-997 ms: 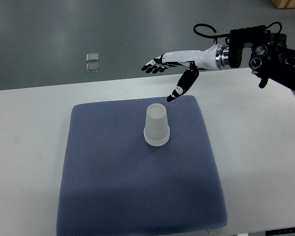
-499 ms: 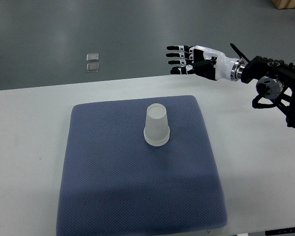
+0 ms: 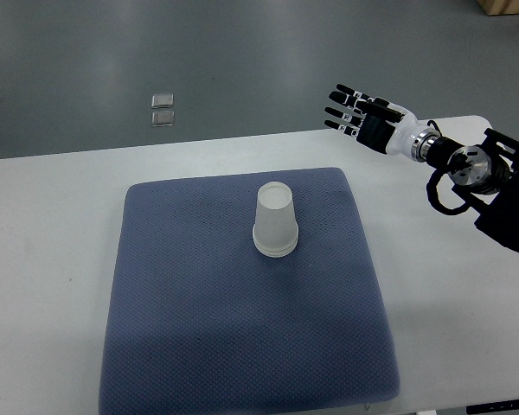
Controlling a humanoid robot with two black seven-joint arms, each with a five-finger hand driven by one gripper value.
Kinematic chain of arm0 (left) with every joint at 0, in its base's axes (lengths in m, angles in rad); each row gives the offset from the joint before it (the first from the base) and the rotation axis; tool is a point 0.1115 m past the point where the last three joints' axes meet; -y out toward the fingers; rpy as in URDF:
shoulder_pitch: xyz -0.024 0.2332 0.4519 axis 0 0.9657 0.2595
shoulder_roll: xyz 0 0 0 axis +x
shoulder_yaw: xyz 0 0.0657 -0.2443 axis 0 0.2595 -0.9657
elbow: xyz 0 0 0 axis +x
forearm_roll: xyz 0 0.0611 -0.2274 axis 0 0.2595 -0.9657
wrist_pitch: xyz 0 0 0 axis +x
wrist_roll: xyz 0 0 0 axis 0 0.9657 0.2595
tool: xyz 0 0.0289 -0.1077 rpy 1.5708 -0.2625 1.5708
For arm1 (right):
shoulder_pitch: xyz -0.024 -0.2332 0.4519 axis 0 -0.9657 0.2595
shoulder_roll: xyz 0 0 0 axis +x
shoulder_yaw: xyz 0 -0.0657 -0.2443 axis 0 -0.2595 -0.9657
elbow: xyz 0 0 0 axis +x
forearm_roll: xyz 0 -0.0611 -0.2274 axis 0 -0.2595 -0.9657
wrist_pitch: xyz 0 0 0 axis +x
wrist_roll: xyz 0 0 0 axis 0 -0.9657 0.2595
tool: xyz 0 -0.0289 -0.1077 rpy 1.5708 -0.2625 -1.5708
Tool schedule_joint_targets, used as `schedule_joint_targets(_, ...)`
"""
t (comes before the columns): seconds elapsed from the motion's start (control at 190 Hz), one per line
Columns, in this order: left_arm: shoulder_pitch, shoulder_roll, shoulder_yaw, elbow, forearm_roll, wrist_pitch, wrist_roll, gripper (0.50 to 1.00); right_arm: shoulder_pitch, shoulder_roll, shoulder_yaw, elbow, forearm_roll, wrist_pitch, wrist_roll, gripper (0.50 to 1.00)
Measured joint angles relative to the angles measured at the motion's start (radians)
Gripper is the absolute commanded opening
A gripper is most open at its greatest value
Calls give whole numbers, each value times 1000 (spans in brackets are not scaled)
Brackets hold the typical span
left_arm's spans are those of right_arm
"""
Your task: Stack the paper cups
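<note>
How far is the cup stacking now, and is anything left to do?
Done, it seems: the cup stack stands upside down on the blue mat, untouched. In hand: nothing; the right hand is open, off past the mat's far right corner. No loose cup shows, so nothing visible is left.

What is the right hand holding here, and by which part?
Nothing is held. The right hand hangs over the table's far edge with fingers spread, well apart from the upside-down paper cups on the blue mat.

Right robot hand [image 3: 364, 121]: black segmented fingers with white markings, white-and-black palm shell, silver wrist ring, black forearm housing with round joint cap, looped black cable.
</note>
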Motion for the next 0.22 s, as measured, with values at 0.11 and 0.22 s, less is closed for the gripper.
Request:
schedule_joint_targets(0.11,0,0,0,0,0,0,0,1000,-9,-4,1,0,0,4,2,921)
schedule_joint_targets(0.22,0,0,0,0,0,0,0,1000,-17,-4,2,1,-1,17,2,921)
